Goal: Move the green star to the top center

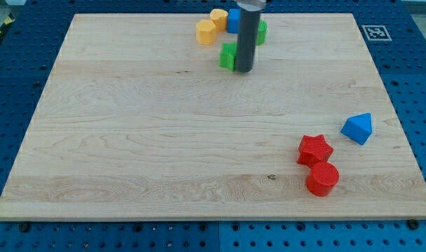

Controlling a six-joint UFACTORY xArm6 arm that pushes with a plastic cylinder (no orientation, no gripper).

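The green star (228,56) lies near the view's top centre, partly hidden behind my rod. My tip (244,71) rests on the board just to the right of it, touching or almost touching it. A second green block (260,31) sits behind the rod, up and to the right. A blue block (233,19) shows partly at the top, left of the rod. Two yellow blocks (207,31) (218,17) sit to the upper left of the star.
A red star (314,149) and a red cylinder (322,178) lie together at the view's lower right. A blue triangular block (358,128) lies to their upper right. The wooden board (129,140) sits on a blue pegboard surface.
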